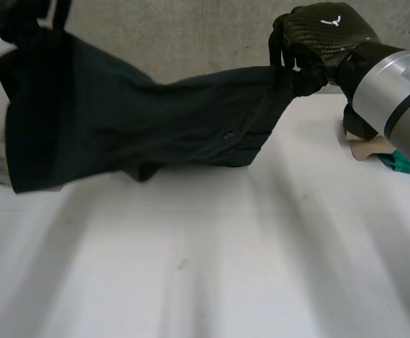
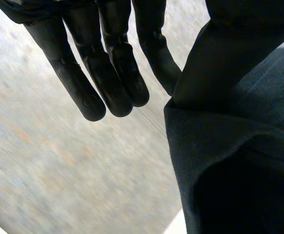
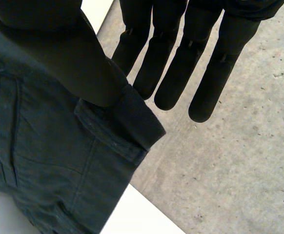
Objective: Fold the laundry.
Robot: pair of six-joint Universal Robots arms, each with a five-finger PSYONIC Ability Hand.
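Right arm (image 1: pixel 392 88), grey metal with silver cuff: enters from right edge of frame in head view, raised, reaching toward upper centre.
Right hand (image 1: pixel 325 35), black, back plate facing up: at upper right, closed over corner of dark fabric garment (image 1: pixel 134 120).
Right wrist view: fingers (image 3: pixel 217 68) straight, side by side; thumb (image 3: pixel 59 53) pressed onto waistband edge, pinching it.
Left hand (image 2: pixel 125 63), black: fingers straight, close together; thumb (image 2: pixel 230 53) clamped down on garment edge beside them.

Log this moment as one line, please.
task: fold laundry | dark garment: held up over table | left hand: pinches one end | right hand: pinches waistband corner
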